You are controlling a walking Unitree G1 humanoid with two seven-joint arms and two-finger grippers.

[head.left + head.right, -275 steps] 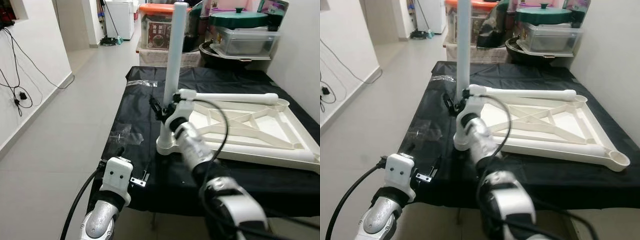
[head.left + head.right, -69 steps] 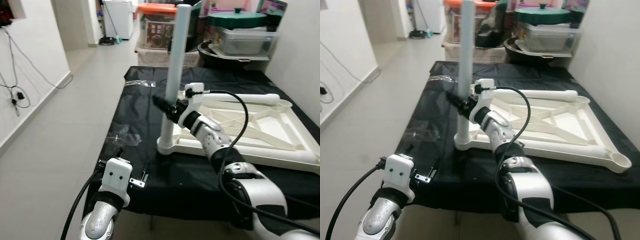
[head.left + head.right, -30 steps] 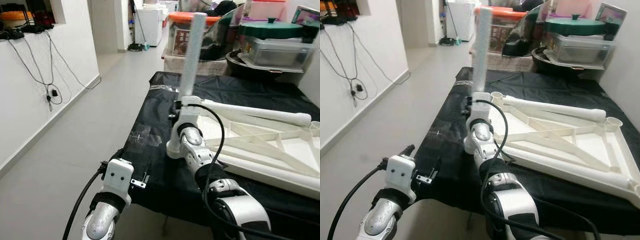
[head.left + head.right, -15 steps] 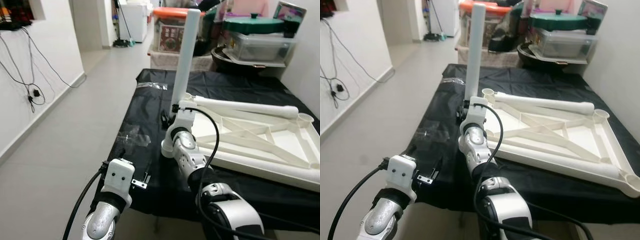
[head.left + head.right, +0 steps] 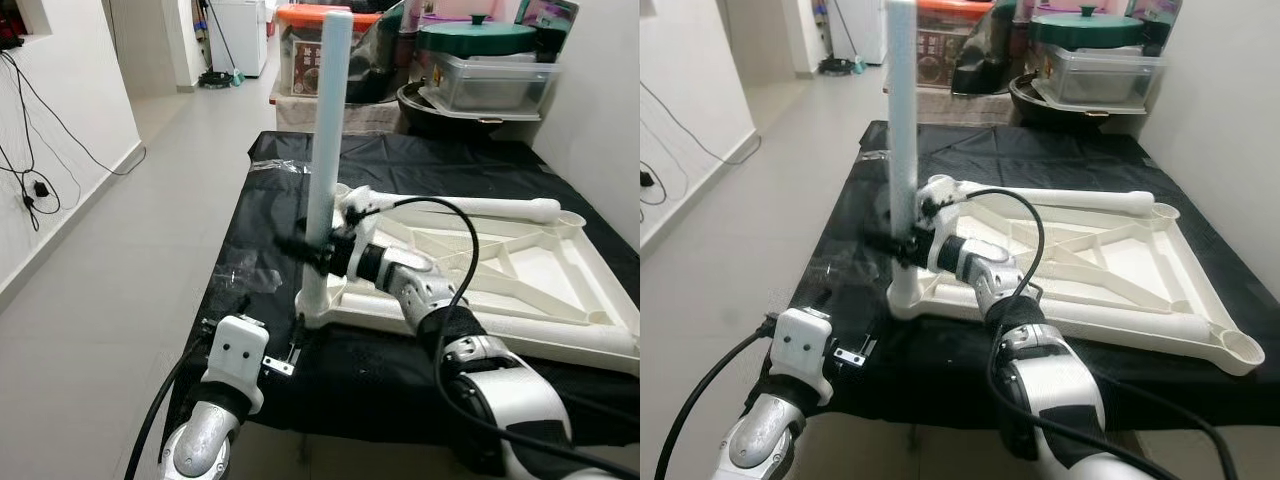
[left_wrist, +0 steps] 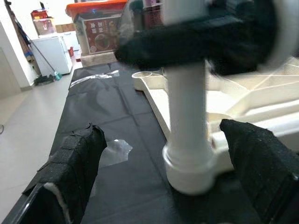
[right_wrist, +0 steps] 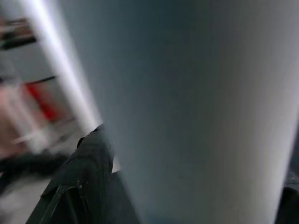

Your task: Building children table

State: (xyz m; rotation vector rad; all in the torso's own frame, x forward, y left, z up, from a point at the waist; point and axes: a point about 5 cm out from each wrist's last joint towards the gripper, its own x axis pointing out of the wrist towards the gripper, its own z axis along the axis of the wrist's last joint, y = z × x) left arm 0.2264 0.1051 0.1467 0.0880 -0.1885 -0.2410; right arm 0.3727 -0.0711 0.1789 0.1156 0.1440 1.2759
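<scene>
My right gripper (image 5: 312, 250) clamped on upright white leg (image 5: 325, 150) at tabletop's (image 5: 520, 270) near-left corner socket, my left gripper (image 6: 163, 172) spread wide at black table's (image 5: 270, 200) near edge

Home, storage corner: tiled floor (image 5: 130, 260), fridge (image 5: 238, 35), lidded tubs (image 5: 490, 72), wall cables (image 5: 35, 120), broom (image 5: 218, 45).

- Upright leg (image 5: 327, 150): plain white, no pattern.
- Upturned tabletop (image 5: 520, 262): cream-white, ribs the same shade.
- Table cover (image 5: 270, 215): glossy black, right of centre frame.
- Right gripper (image 5: 300, 247): black fingers; arm silver and white with black cable.
- Left gripper (image 6: 159, 177): black padded fingers; white wrist housing, lower left of eye view.
- Floor (image 5: 120, 260): pale grey tiles.
- Storage box (image 5: 310, 50), top centre: clear, orange lid.
- Pot lid (image 5: 476, 35), upper right: dark green.
</scene>
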